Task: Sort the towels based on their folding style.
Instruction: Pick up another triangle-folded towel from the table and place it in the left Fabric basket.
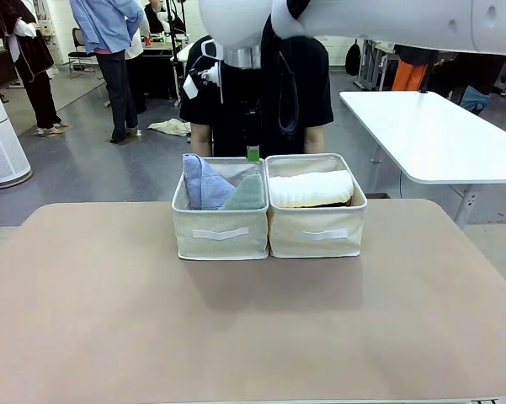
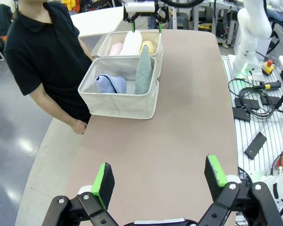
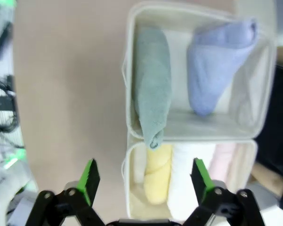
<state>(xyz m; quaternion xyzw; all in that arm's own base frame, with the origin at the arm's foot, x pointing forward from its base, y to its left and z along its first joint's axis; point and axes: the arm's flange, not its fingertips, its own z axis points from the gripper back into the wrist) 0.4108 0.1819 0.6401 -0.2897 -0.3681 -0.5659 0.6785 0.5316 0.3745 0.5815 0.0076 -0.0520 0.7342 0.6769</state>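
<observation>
Above the two cream bins at the table's far edge, the right gripper (image 3: pixel 143 181) hangs with its jaws wide and nothing between them. Over the table's left end, the left gripper (image 2: pixel 160 181) is also wide and empty. The left bin (image 1: pixel 220 233) holds the lavender-blue towel (image 1: pixel 202 181) and grey-green towel (image 1: pixel 246 195). The right bin (image 1: pixel 316 231) holds the yellow towel (image 3: pixel 157 172), white towel (image 1: pixel 311 188) and pink towel (image 3: pixel 221 160), lying side by side.

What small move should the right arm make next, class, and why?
Probably lift the open right gripper straight up and away. The grey-green towel and lavender-blue towel share one bin; yellow, white and pink rolls fill the other, so sorting looks done.
</observation>
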